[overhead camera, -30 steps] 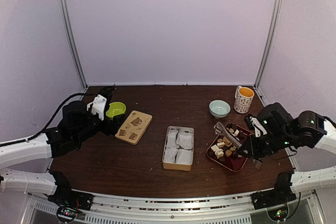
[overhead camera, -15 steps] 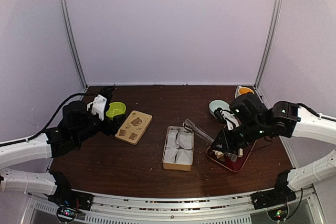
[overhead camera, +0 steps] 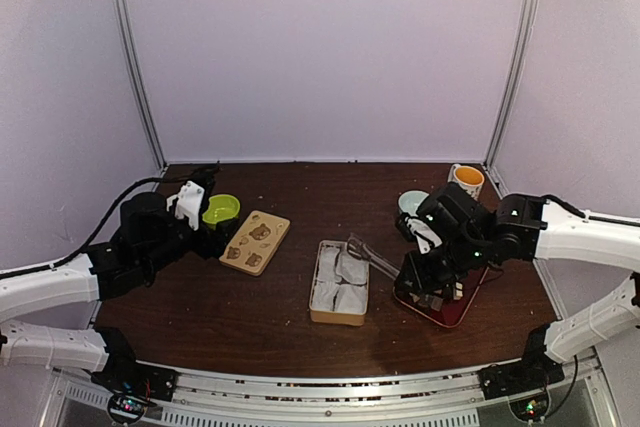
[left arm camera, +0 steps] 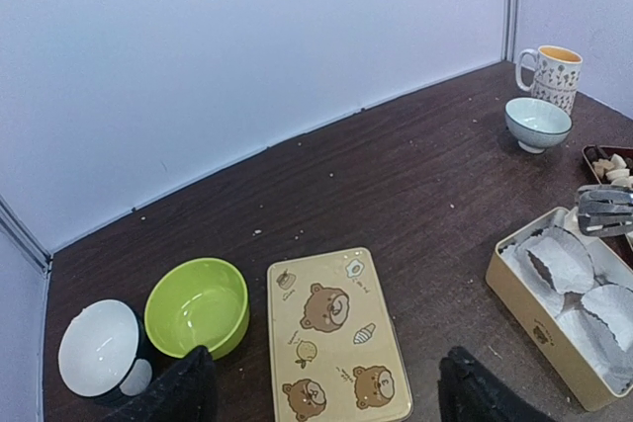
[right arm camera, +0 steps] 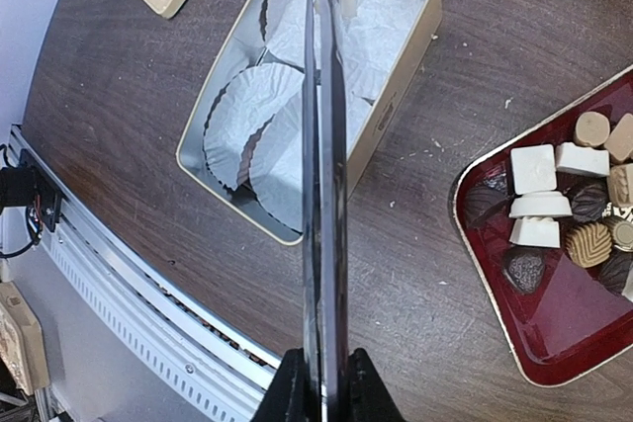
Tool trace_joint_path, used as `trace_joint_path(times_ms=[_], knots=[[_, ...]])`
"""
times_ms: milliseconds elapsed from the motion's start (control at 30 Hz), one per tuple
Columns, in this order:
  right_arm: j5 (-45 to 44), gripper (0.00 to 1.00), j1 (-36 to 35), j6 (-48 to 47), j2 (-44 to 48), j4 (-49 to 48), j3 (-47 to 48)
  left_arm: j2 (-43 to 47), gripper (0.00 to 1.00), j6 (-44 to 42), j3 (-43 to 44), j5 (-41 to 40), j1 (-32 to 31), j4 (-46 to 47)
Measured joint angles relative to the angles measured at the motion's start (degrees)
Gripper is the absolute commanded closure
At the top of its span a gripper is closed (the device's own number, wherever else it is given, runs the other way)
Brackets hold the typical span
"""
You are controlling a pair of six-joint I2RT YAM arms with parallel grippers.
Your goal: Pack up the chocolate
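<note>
Item 1. My right gripper [right arm camera: 324, 387]: jaws clamped on the handle end of a pair of metal tongs [right arm camera: 324, 195], whose arms lay pressed nearly together. The tips reached over the far end of the tin. Something pale showed at them; I could not tell whether it was a piece or only paper.

Item 2. My left gripper [left arm camera: 326, 382]: jaws wide apart, holding nothing, hovering above the near end of the lid.

Item 3. Tin [right arm camera: 396, 116]: open, lined with white paper liners [right arm camera: 242, 106]. Every liner I could see into looked unfilled.

Item 4. Red tray [right arm camera: 554, 333]: just to the right of the tin, apart from it. The chocolate [right arm camera: 534, 167] sat here, white, tan and dark pieces bunched at its far end.

Item 5. Lid [left arm camera: 336, 333]: tan, bear pictures, flat on the table [overhead camera: 260, 317], well left of the tin.

Item 6. Green bowl [left arm camera: 196, 305] and white bowl [left arm camera: 99, 348]: side by side, left of the lid.

Item 7. Pale blue bowl [left arm camera: 537, 122] and mug [left arm camera: 550, 74]: far right corner.

Assessment: packing looked barely begun. By my reckoning nearly all pieces remained to be carried across, and the lid was not yet fitted.
</note>
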State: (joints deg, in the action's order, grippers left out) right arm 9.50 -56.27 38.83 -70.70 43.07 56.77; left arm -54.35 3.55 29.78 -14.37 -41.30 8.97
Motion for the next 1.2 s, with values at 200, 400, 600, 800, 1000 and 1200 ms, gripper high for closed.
trace_joint_path(times_ms=[200,400,600,800,1000,1200], knots=[[-1.5,0.84,0.0,-0.2,-0.8,0.8,0.3,-0.1,0.21,0.0,0.0,0.0,0.0,0.0],[-2.2,0.79,0.0,-0.6,-1.0,0.9,0.4,-0.4,0.22,0.0,0.0,0.0,0.0,0.0],[-2.5,0.77,0.0,-1.0,-1.0,1.2,0.4,-0.4,0.21,0.0,0.0,0.0,0.0,0.0],[-3.0,0.75,0.0,-1.1,-1.0,1.4,1.2,-0.4,0.21,0.0,0.0,0.0,0.0,0.0],[-3.2,0.74,0.0,-1.2,-1.0,1.5,1.3,-0.4,0.21,0.0,0.0,0.0,0.0,0.0],[-4.5,0.72,0.0,-1.0,-0.2,2.9,1.3,-0.7,0.22,0.0,0.0,0.0,0.0,0.0]])
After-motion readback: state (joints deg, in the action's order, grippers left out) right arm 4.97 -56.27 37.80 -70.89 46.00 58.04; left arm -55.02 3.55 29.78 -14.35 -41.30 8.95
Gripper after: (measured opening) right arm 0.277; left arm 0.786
